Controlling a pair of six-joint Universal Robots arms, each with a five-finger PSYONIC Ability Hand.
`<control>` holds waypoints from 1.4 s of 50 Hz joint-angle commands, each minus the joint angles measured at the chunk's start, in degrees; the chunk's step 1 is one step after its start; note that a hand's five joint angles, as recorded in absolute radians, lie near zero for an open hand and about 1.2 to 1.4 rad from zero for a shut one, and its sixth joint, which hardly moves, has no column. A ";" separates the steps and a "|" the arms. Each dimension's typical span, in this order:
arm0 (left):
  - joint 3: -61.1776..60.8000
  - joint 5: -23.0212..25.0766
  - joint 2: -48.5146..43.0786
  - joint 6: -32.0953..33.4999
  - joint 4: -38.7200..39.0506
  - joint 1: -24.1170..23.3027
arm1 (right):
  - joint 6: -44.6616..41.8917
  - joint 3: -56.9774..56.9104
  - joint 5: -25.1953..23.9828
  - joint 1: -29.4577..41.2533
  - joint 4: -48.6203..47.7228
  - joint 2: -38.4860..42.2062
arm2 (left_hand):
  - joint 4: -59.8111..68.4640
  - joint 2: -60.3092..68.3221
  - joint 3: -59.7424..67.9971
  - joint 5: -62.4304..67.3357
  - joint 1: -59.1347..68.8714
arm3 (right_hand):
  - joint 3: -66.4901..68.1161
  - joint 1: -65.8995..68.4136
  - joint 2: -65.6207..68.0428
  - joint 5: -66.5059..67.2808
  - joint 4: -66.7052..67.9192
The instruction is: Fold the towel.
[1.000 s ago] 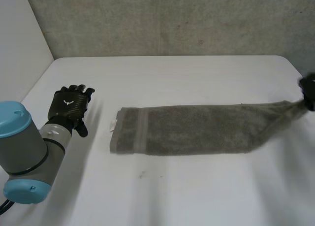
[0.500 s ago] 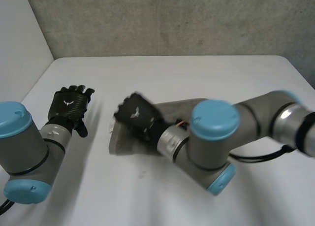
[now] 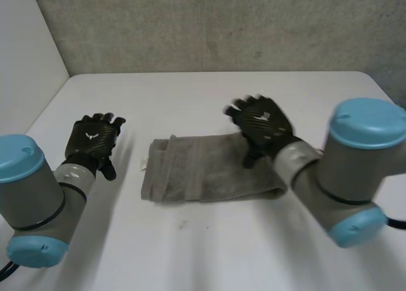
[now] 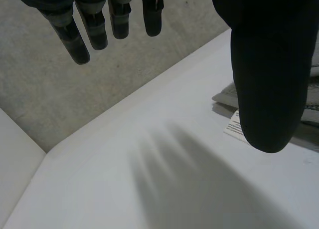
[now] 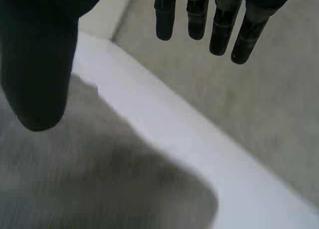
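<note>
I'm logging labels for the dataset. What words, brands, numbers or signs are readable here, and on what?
No words are readable.
White tag at the end of the towel: printed lines, too small to read.
Back of the left hand: a white winged mark, no letters.

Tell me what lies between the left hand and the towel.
Only bare white table, as the head view shows. The left hand is open beside the towel, whose white label sticks out toward it.
</note>
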 commanded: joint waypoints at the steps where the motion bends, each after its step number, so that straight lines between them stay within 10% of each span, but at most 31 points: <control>1: -0.30 0.03 -0.23 0.00 0.21 -1.20 | 3.13 9.98 -1.32 -8.85 1.32 -0.93 | 0.35 0.54 0.44 -1.93 -0.21 | 0.16 0.25 -0.41 -0.73 -1.14; 18: -0.47 0.03 -0.93 0.00 0.21 -1.37 | 5.93 12.29 -10.37 -13.70 -5.18 5.31 | 0.35 0.54 0.44 -1.93 -0.21 | 67.75 67.85 67.19 66.87 66.46; 33: -0.65 0.03 -0.93 0.00 0.12 -1.73 | 12.09 12.90 -8.00 -18.88 -3.34 2.85 | 0.35 0.54 0.44 -1.93 -0.21 | 67.77 67.87 67.21 66.89 66.48; 44: -0.47 0.11 0.04 -0.09 0.03 -1.81 | -1.79 13.69 -5.37 -22.22 -1.32 -4.27 | 0.35 0.54 0.44 -1.93 -0.21 | 67.77 67.87 67.21 66.89 66.48; 57: 0.05 -0.33 3.46 -0.52 -0.32 -3.48 | -5.74 4.73 -7.20 7.28 -7.02 1.43 | 0.35 0.54 0.44 -1.93 -0.21 | 67.77 67.87 67.21 66.89 66.48; 67: 1.46 -0.59 4.34 -4.29 -0.58 -4.89 | -8.30 2.18 -8.27 13.37 -7.74 9.18 | 0.35 0.54 0.44 -1.93 -0.21 | 67.77 67.87 67.21 66.89 66.48; 69: 1.90 -0.59 4.34 -5.89 -0.58 -4.98 | -8.12 2.09 -8.09 13.20 -7.74 8.74 | 0.35 0.54 0.44 -1.93 -0.21 | 64.64 64.73 64.07 63.76 63.34; 70: 2.34 -0.59 4.34 -7.71 -0.67 -5.24 | -7.60 2.00 -8.00 12.94 -7.74 7.78 | 0.35 0.54 0.44 -1.93 -0.21 | 40.66 40.75 40.09 39.78 39.36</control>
